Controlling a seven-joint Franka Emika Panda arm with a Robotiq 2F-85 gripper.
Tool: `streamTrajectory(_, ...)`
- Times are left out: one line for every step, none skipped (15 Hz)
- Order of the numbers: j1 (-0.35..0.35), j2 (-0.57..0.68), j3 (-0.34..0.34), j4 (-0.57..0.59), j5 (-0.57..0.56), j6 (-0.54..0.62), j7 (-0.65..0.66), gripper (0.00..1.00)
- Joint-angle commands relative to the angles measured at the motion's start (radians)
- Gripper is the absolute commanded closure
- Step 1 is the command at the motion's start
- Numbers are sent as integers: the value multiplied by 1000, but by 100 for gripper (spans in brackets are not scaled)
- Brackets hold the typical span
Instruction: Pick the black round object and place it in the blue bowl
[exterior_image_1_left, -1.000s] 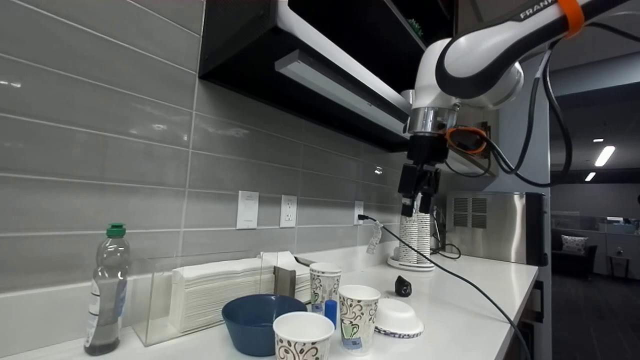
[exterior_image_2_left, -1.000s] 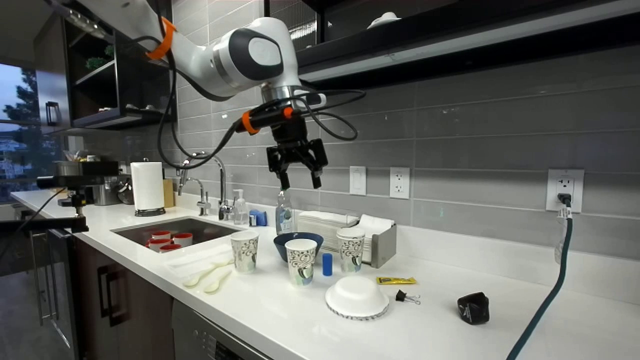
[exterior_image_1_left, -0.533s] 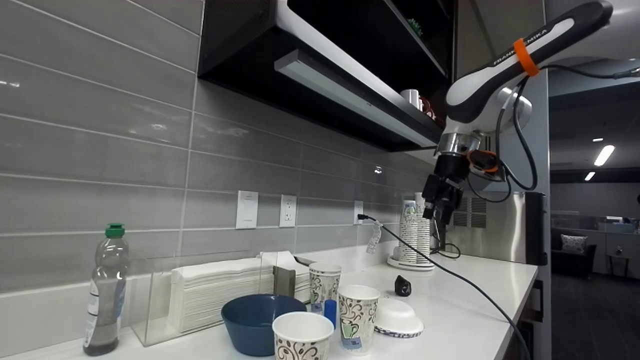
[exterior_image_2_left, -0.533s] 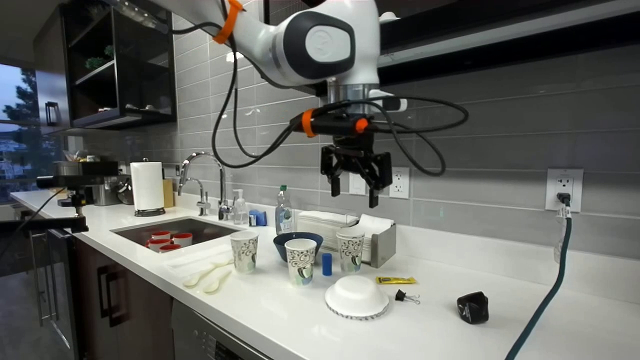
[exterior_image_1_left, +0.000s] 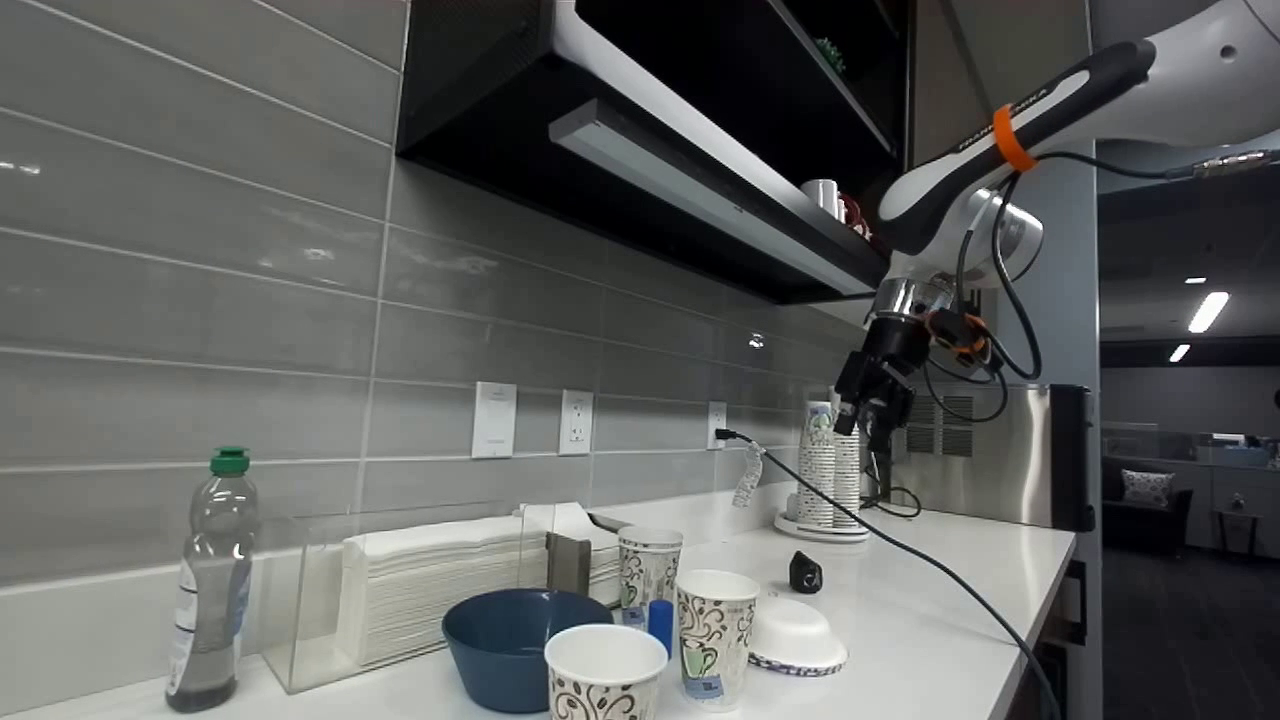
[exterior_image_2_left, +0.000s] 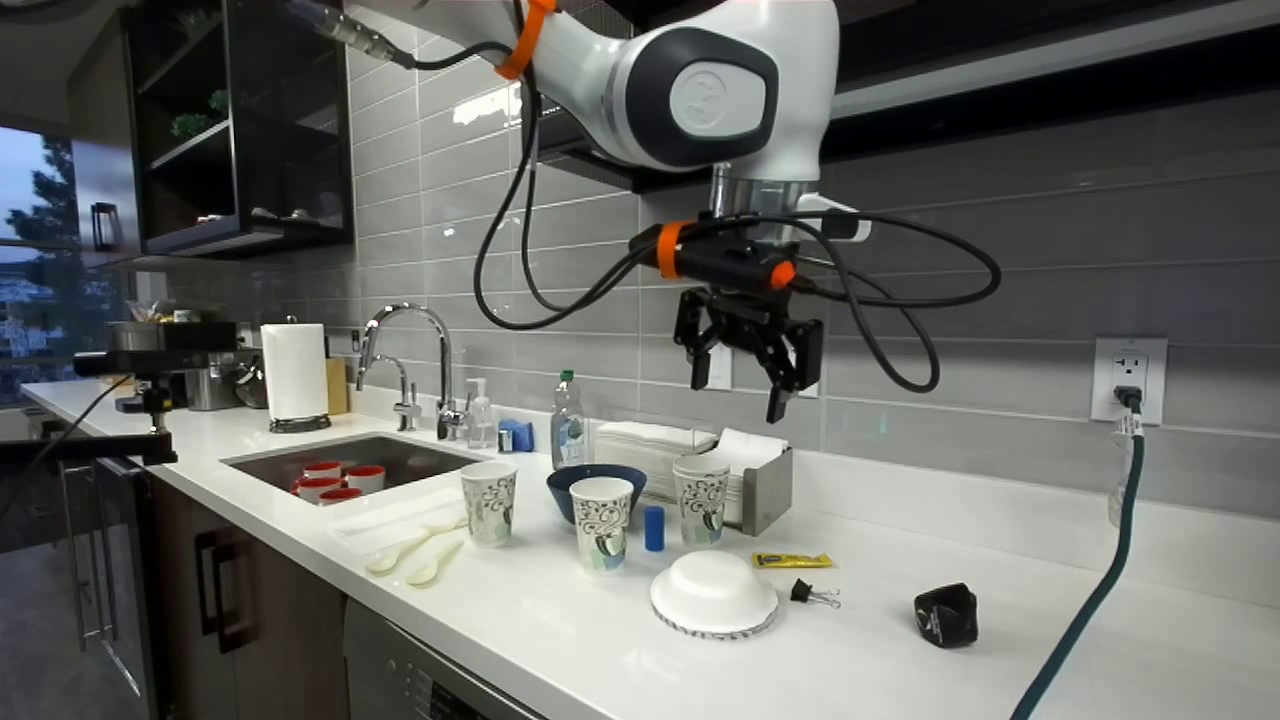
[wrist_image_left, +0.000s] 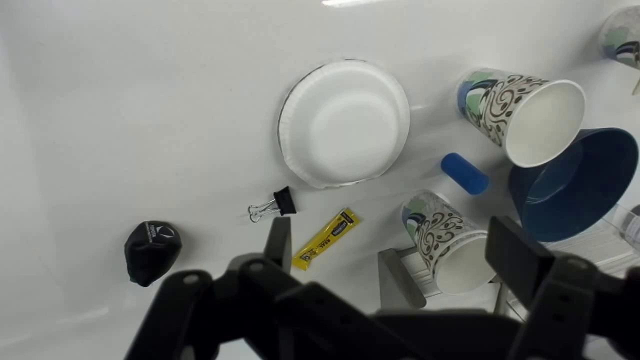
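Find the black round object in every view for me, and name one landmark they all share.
In an exterior view: the black round object is right of center, lower half, just above the upturned white bowl.
In an exterior view: the black round object is at lower right, right of that bowl.
Wrist view: the black round object is at lower left.
Shared landmark: the upturned white bowl.

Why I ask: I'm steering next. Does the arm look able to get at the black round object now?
Probably yes: the gripper hangs open, and the black round object lies uncovered, clear of the binder clip. The gripper must first move across and down, minding the power cord.
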Motion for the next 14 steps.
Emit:
streamTrajectory(-30,1,29,4,1,-4,-1,0)
streamTrajectory(-41,41,20,41,34,-31,-13,0)
streamTrajectory(-54,83,10,78,67,-47,-28,0)
streamTrajectory(-71,134,-2,124,114,-81,-56,0)
streamTrajectory(-92,180,-7,169,159,-125,-75,0)
streamTrajectory(-122,244,-9,234,222,-199,-105,0)
streamTrajectory(-154,294,-1,281,264,-252,-113,0)
streamTrajectory(-187,342,11,326,298,-306,-104,0)
streamTrajectory(-219,391,22,374,324,-355,-75,0)
streamTrajectory(-246,440,28,423,334,-381,-16,0)
streamTrajectory(-259,479,29,471,319,-366,57,0)
streamTrajectory(-268,513,30,517,295,-343,117,0)
streamTrajectory(-275,548,35,567,276,-333,182,0)
streamTrajectory(-279,584,40,618,264,-334,252,0)
